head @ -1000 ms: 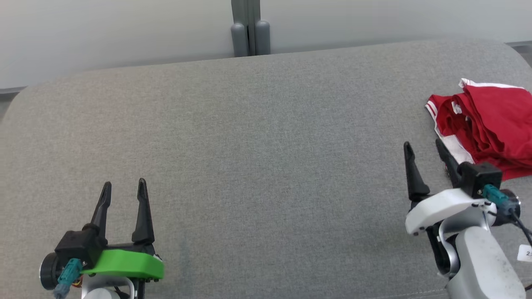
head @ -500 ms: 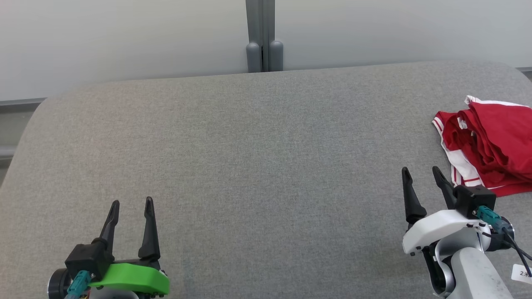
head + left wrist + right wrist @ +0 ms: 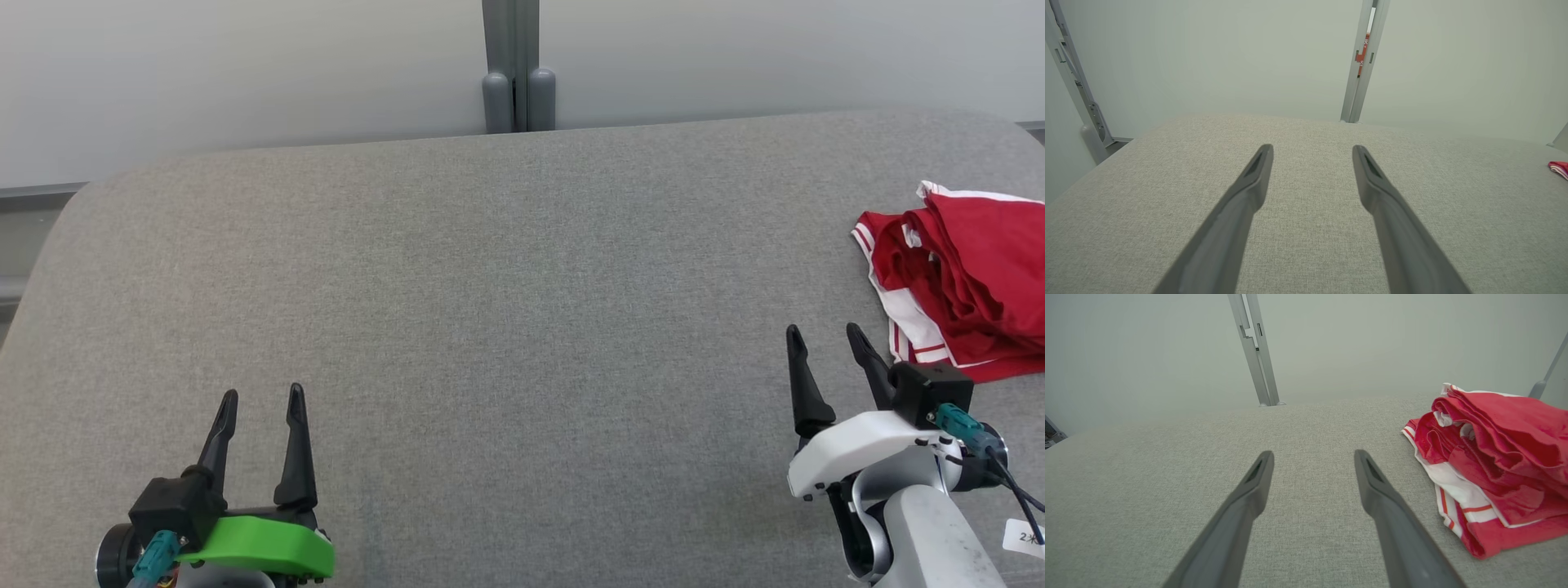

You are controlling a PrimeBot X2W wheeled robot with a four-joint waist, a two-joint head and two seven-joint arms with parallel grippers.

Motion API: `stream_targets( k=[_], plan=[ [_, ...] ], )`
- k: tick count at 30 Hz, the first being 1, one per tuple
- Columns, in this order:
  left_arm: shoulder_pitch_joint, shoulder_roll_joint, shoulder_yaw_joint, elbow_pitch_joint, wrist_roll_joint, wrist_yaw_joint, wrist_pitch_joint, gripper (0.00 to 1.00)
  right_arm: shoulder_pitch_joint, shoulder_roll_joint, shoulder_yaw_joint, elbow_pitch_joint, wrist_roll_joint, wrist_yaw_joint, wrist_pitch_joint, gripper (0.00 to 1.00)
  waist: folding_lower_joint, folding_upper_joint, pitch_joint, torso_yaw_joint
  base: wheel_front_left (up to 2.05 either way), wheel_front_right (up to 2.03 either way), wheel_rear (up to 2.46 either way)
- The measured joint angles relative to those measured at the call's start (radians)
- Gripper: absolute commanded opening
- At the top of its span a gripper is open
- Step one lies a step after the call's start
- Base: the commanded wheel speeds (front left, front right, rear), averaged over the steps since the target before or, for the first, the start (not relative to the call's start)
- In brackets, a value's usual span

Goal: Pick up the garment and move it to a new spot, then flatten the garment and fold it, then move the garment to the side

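I take this for a lab booth: bare pale panels (image 3: 245,73) and a grey metal post (image 3: 510,49) beyond a fabric-covered worktable (image 3: 490,286).

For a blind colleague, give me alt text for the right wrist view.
A crumpled red garment with white trim lies on a grey fabric surface, just right of the right gripper, which is open and empty.
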Motion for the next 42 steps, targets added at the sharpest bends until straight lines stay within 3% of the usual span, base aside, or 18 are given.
stream_targets(
  k=[2, 3, 10, 42],
  plan=[
    [0.000, 0.000, 0.000, -0.002, -0.002, 0.000, 0.000, 1.00, 0.000, 0.000, 0.002, 0.000, 0.001, 0.000, 0.000, 1.00, 0.0000, 0.0000, 0.002, 0.001, 0.00, 0.00, 0.00],
    [0.000, 0.000, -0.001, -0.003, -0.003, -0.002, 0.000, 0.00, 0.000, 0.000, 0.003, 0.000, 0.001, 0.000, 0.000, 0.00, 0.0000, 0.0000, 0.003, 0.002, 0.00, 0.00, 0.00],
    [0.012, -0.007, -0.004, 0.062, -0.025, -0.003, 0.009, 0.00, 0.047, 0.013, 0.000, 0.066, 0.017, 0.000, 0.016, 0.00, 0.0000, 0.0000, 0.002, 0.001, 0.00, 0.00, 0.00],
    [-0.005, -0.007, 0.045, 0.056, -0.539, -0.009, 0.150, 0.00, 0.057, 0.011, -0.025, -0.002, 0.568, 0.000, 0.116, 0.00, 0.0000, 0.0000, -0.008, -0.005, 0.00, 0.00, 0.00]
  ],
)
